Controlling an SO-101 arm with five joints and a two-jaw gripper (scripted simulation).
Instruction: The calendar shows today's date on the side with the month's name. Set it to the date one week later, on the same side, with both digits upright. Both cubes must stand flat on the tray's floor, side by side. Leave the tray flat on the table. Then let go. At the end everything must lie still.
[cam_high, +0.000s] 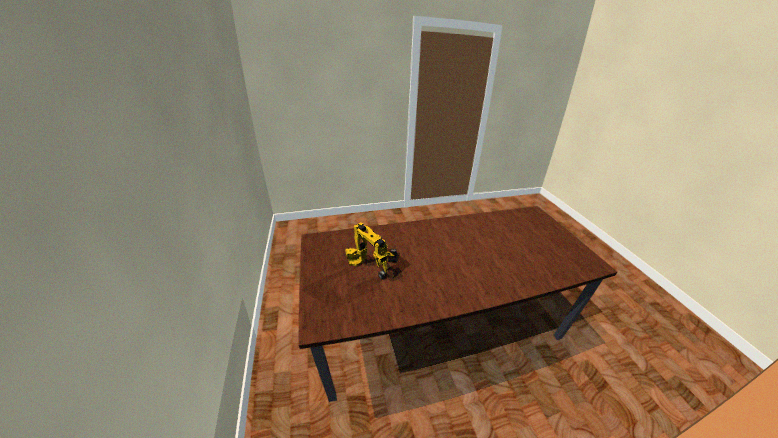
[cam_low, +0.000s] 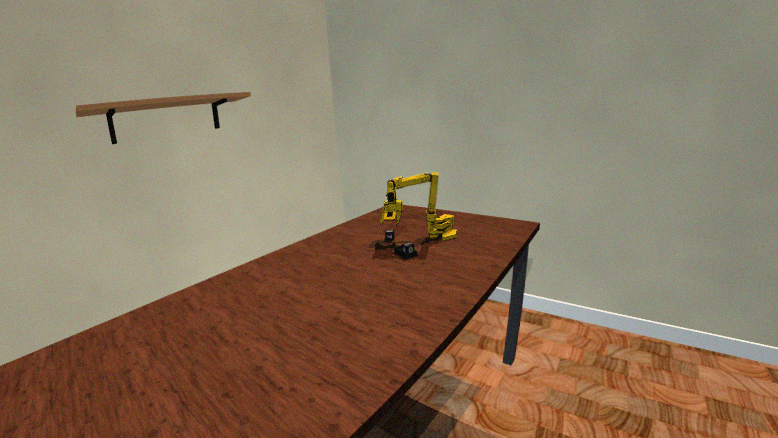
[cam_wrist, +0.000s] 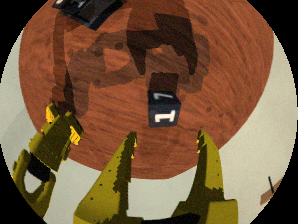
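On your one dark-brown wooden table (cam_high: 462, 261) (cam_low: 283, 304) (cam_wrist: 225, 65), one black tray (cam_high: 393, 258) (cam_low: 406, 255) (cam_wrist: 92, 15) sits off to one side of the fingers. One loose black cube (cam_high: 382, 274) (cam_low: 389, 236) (cam_wrist: 164, 111) stands below your yellow gripper (cam_high: 384, 271) (cam_low: 389, 223) (cam_wrist: 167, 134), its white 1 lying finger-to-finger. The fingers are partly open, empty, spread wider than the cube.

White "1" (cam_wrist: 164, 116), sideways, on dark cube (cam_high: 382, 274) (cam_low: 389, 235) (cam_wrist: 164, 110); adjoining face's numeral unclear.
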